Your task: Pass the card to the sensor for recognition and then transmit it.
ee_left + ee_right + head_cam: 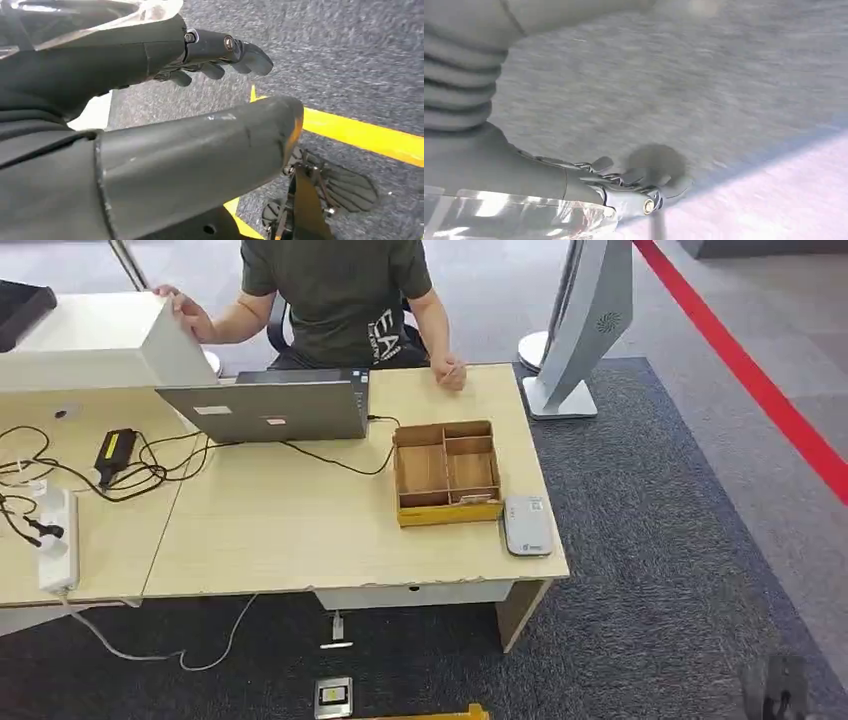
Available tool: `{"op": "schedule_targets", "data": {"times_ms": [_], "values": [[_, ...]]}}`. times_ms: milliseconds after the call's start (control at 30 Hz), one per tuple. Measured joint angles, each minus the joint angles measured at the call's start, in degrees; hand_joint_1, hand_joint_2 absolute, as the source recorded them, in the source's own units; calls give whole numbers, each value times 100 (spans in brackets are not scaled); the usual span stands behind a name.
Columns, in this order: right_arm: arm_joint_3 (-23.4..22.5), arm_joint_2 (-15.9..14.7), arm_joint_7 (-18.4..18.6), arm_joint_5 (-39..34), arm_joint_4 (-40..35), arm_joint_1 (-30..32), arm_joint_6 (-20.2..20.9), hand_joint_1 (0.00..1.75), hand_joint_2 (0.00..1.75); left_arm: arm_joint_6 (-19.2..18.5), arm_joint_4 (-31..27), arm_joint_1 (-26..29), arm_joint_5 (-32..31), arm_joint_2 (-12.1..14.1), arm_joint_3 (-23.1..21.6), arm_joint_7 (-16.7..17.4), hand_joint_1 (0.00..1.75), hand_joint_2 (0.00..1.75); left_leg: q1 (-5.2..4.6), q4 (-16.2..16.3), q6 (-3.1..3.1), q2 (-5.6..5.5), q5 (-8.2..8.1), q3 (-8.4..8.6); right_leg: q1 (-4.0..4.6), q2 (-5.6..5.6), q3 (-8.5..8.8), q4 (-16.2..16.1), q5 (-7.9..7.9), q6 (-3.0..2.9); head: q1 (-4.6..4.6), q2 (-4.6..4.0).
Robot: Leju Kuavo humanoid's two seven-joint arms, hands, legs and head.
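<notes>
You have both hands empty over grey carpet: left hand (220, 55) and right hand (634, 187), dark fingers loosely apart. A flat white rounded sensor (527, 525) lies beside the partitioned wooden tray (445, 473).

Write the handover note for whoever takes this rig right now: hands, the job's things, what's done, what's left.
Left hand: hanging over the carpet, fingers loosely extended, holding nothing.
Right hand: also hanging over the carpet, holding nothing.
Sensor: grey pad at the desk's near right corner, beside the wooden tray.
Card: cannot be made out; possibly in the tray.
Done: nothing.
Left: pick up the card, present it to the sensor, hand it on.
</notes>
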Motion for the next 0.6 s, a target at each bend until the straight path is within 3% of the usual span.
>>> {"op": "schedule_targets", "data": {"times_ms": [67, 233, 500, 533, 567, 600], "values": [[9, -236, -30, 317, 67, -469, -6, 0, 175, -4, 0, -11, -17, 2, -11, 26, 0, 0, 0, 1, 11, -8, 11, -2, -1, -5, -3, -1, 5, 7, 8, 0], [4, -623, -548, 785, 210, -1490, -57, 0, 175, -41, 0, 7, -48, 4, -37, -67, 0, 0, 1, 2, 11, -12, 20, -5, -6, -10, -4, 1, 14, 8, 0, 0], [2, -687, -636, 913, 245, -1720, -114, 0, 175, -63, 0, 8, -76, 7, -46, -92, 0, 0, 0, 2, 11, -13, 21, -5, -6, -11, -5, 1, 14, 8, 4, 0], [-2, -772, -837, 1267, 275, -2128, -531, 0, 175, -127, 0, 7, -124, 28, -81, -96, 0, 0, 2, 1, 11, -14, 20, -7, -5, -12, -4, 3, 14, 7, 4, 0], [-35, -824, -1100, 1579, 363, -2678, -80, 0, 175, -201, 0, 3, -201, 63, -142, -105, 0, 0, 2, 1, 10, -11, 20, -11, -4, -12, -7, 6, 14, 7, 2, 0], [-35, -805, -1115, 1690, 406, -2899, 157, 0, 175, -249, 0, 0, -223, 74, -157, -113, 0, 0, 1, 1, 11, -13, 20, -12, -2, -12, -9, 6, 14, 7, 6, 0]]}}
